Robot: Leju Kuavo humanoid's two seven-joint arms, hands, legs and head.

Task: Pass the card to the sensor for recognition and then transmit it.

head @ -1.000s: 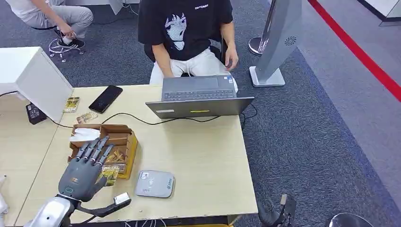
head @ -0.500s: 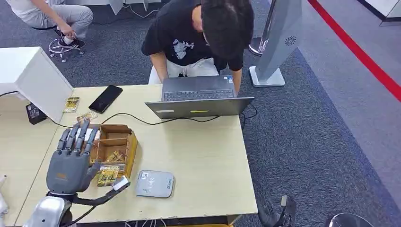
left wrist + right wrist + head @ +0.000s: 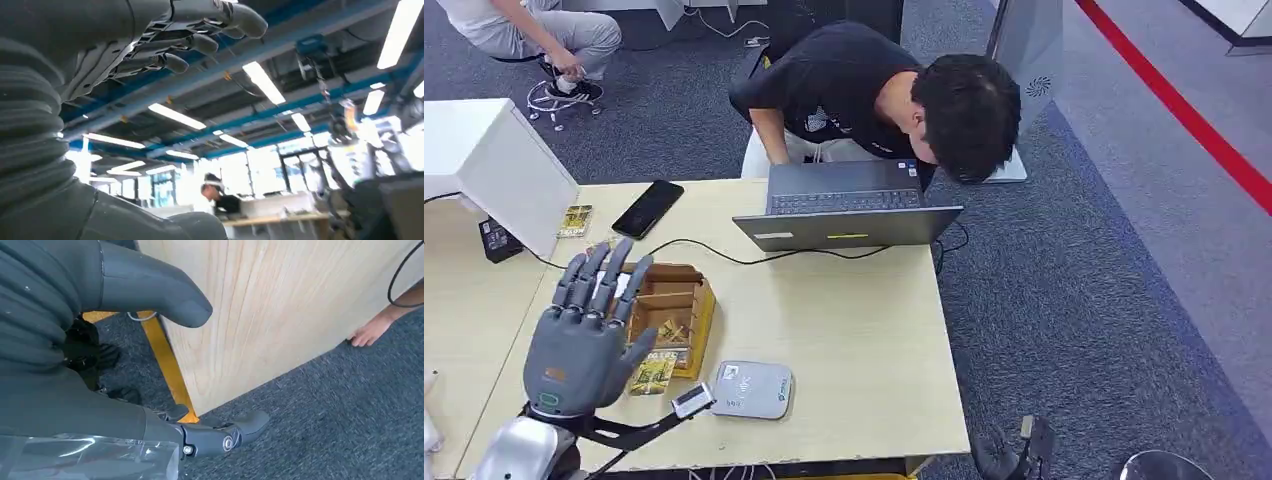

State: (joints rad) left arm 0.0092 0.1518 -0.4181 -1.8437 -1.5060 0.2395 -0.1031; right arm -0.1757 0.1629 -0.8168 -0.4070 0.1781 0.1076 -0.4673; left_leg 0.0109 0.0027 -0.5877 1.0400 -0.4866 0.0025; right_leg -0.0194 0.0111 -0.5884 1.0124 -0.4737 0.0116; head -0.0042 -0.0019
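Just left hand [image 3: 584, 335], fingers spread, over box [image 3: 686, 300] edge.

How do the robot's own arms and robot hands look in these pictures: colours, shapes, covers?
The left robot hand has a matte grey back with a small green ring marking, and darker, segmented fingers. Its forearm is silver, with a black bracket at the wrist. The right robot hand shows a thick, smooth grey thumb, a ribbed grey cover and a dark jointed finger.
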